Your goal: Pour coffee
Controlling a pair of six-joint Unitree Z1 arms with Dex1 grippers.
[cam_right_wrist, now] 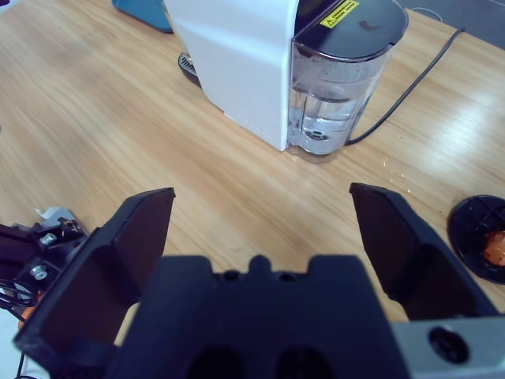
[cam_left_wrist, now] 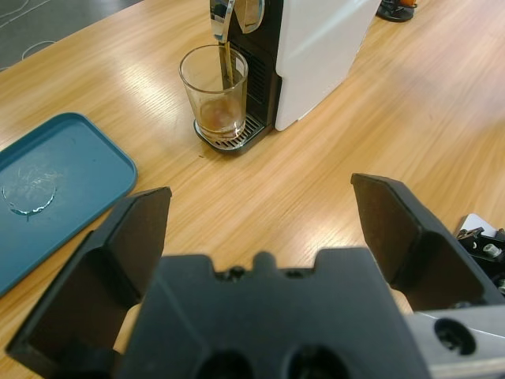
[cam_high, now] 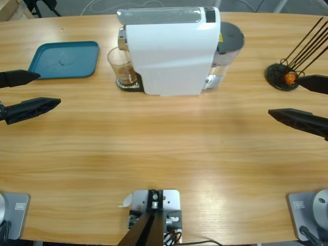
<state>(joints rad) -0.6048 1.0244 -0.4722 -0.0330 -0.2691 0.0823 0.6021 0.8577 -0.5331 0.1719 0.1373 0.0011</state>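
Both end effectors, left [cam_high: 31, 91] and right [cam_high: 297, 97], hover open, empty.

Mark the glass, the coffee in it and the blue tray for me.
Glass [cam_left_wrist: 213, 95]: left wrist view, front wall.
Coffee [cam_left_wrist: 219, 120]: left wrist view, dark pool at the bottom.
Blue tray [cam_high: 77, 56]: high view, bare floor.

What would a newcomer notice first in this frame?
The white coffee machine stands at the table's far middle, with a clear glass on its drip tray under the spout, a stream of coffee running into it. The left gripper and right gripper wait open at opposite table edges, holding nothing. A teal tray lies beside the glass.
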